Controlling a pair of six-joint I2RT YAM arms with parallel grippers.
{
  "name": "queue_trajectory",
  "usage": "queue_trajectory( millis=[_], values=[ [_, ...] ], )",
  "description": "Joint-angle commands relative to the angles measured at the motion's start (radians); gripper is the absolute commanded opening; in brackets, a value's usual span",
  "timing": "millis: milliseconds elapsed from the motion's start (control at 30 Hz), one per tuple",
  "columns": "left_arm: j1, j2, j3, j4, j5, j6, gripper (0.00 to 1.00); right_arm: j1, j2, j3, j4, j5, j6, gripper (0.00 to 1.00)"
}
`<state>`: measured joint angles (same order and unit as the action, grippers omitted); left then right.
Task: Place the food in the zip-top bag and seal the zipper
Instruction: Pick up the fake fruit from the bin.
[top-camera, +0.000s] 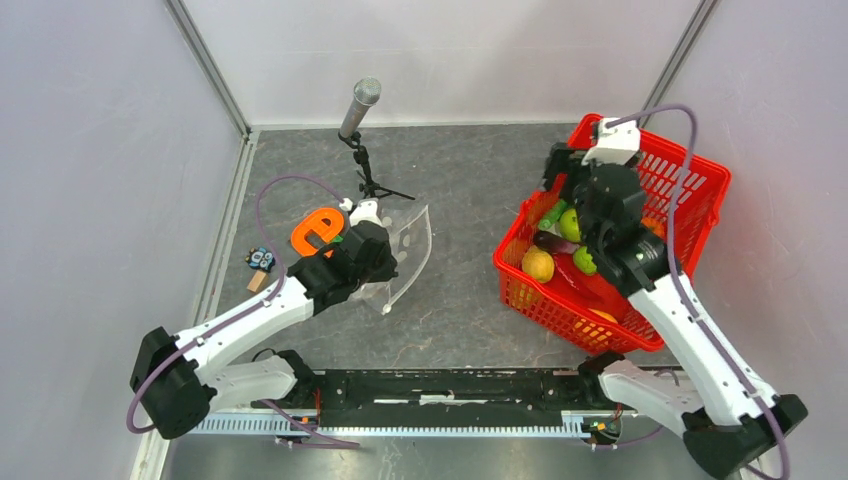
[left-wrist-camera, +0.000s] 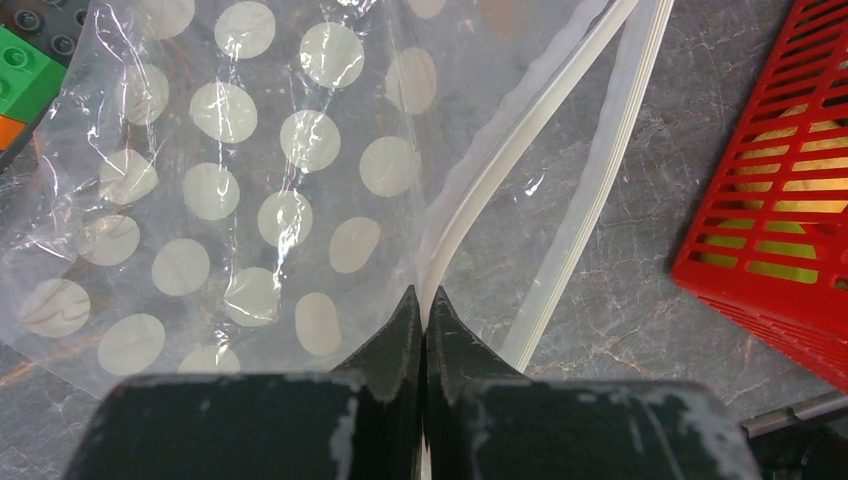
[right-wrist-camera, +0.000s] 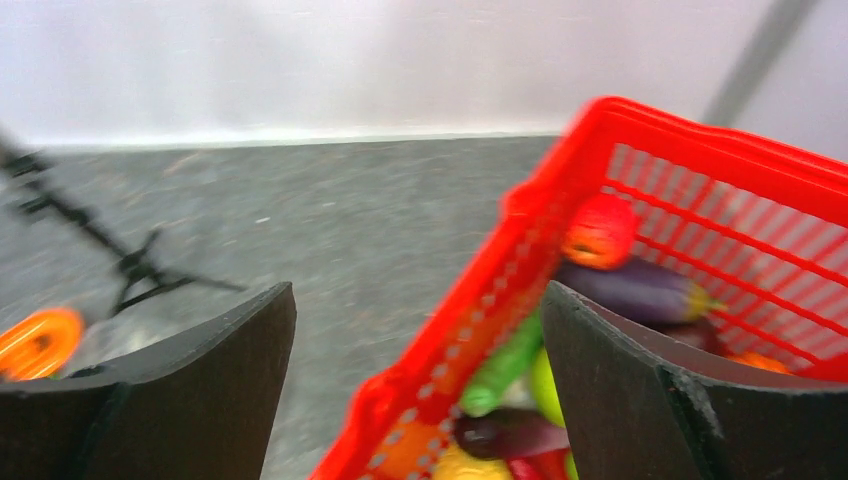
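The clear zip-top bag (left-wrist-camera: 230, 180) with white dots is held up above the grey table, its mouth apart. My left gripper (left-wrist-camera: 424, 297) is shut on one strip of the zipper (left-wrist-camera: 515, 135); the other strip (left-wrist-camera: 605, 160) hangs free beside it. From above, the left gripper (top-camera: 388, 258) holds the bag (top-camera: 410, 245) left of centre. My right gripper (right-wrist-camera: 418, 292) is open and empty, its fingers well above the red basket (right-wrist-camera: 480, 290). The food lies in the basket: a long green vegetable (right-wrist-camera: 505, 365), a purple aubergine (right-wrist-camera: 630, 290), a red piece (right-wrist-camera: 598, 232), a lemon (top-camera: 538, 264) and green fruits (top-camera: 570, 225).
The red mesh basket (top-camera: 690, 190) stands at the right, tilted. An orange tape holder (top-camera: 318, 230) lies behind the left gripper, and toy bricks (left-wrist-camera: 25, 70) lie next to the bag. A microphone on a tripod (top-camera: 360, 105) stands at the back. Enclosure walls ring the table.
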<state>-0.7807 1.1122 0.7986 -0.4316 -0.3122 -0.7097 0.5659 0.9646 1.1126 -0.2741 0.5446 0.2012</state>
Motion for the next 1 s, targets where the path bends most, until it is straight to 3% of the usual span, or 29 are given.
queue_trajectory(
  millis=[0, 100, 300, 967],
  values=[
    [0.004, -0.04, -0.007, 0.04, -0.001, 0.053, 0.02, -0.259, 0.057, -0.041, -0.019, -0.099, 0.058, 0.93],
    [0.006, -0.043, -0.009, 0.042, 0.004, 0.055, 0.02, -0.498, 0.137, -0.063, 0.02, -0.413, 0.154, 0.89],
    [0.008, -0.046, -0.012, 0.05, 0.015, 0.063, 0.02, -0.662, 0.281, -0.095, 0.131, -0.525, 0.233, 0.86],
    [0.009, -0.062, -0.02, 0.059, 0.033, 0.076, 0.02, -0.731, 0.61, -0.024, 0.392, -0.625, 0.247, 0.77]
  ],
)
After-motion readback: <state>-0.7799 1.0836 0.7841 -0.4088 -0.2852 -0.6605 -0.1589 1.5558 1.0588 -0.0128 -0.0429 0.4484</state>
